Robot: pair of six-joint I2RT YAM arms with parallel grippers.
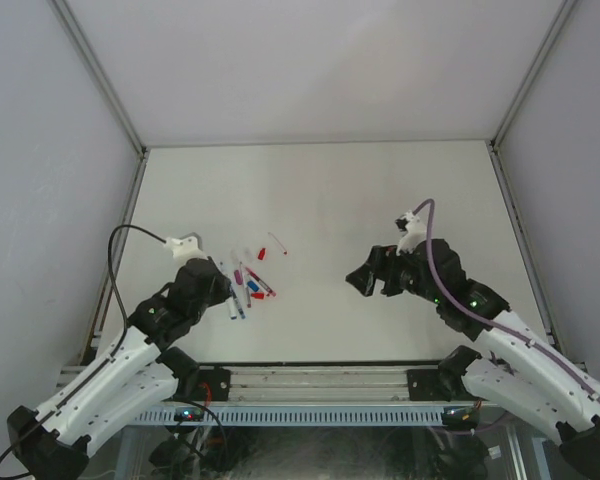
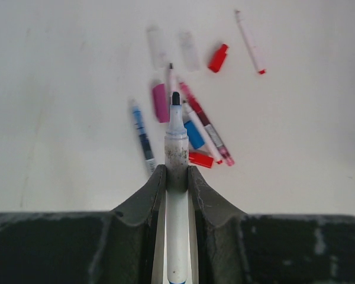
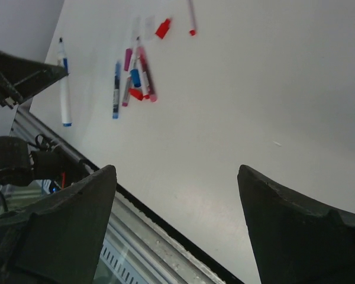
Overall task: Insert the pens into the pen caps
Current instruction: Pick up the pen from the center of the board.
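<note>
right gripper (image 3: 176, 173) agape, pens (image 3: 134, 76) clustered beyond

Matt white table (image 1: 380, 200), smooth plastic pens (image 2: 143, 137), scuffed matt-black left claw (image 2: 177, 173).

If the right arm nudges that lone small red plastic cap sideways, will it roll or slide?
The small red plastic cap probably skitters easily: it looks tiny and light on the smooth white table. Lying on its side, it may roll.

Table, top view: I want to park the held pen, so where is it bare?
Bare between the pen cluster and the right gripper, and across the far table beyond the lone red pen. Crowded just ahead of the left gripper.
</note>
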